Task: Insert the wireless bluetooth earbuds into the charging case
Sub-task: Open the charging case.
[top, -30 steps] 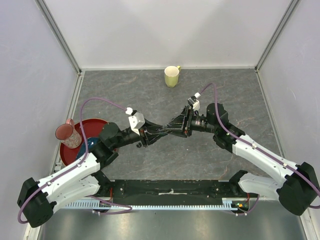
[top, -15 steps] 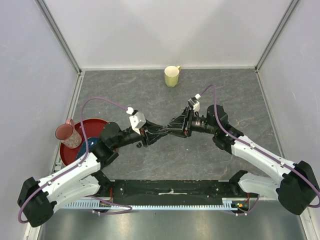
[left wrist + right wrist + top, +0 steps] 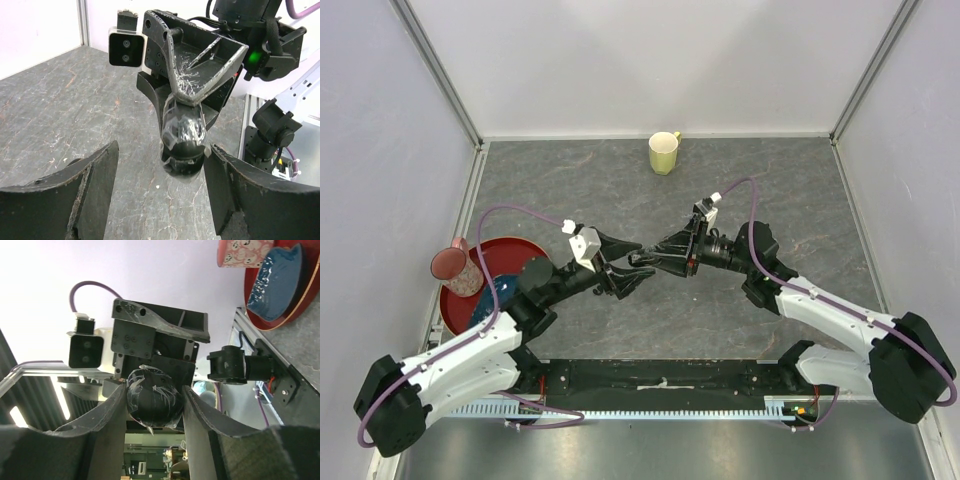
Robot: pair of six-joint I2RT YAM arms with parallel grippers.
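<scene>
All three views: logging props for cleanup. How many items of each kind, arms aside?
cups: 2 (yellow mug, pink cup)
red plate: 1
blue bowl: 1
black charging case: 1
black earbud: 1
total: 6

Mug (image 3: 664, 152) at desk's (image 3: 570, 190) back centre. Plate (image 3: 455, 312) at left, cup (image 3: 455, 268) and bowl (image 3: 506, 290) on it. Mid-desk, right end effector's (image 3: 653, 262) case (image 3: 184, 134) sits between left end effector's (image 3: 162, 147) fingers (image 3: 95, 190).

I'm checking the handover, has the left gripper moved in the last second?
Yes. The left gripper has opened and backed off slightly to the left, toward the red tray.
</scene>
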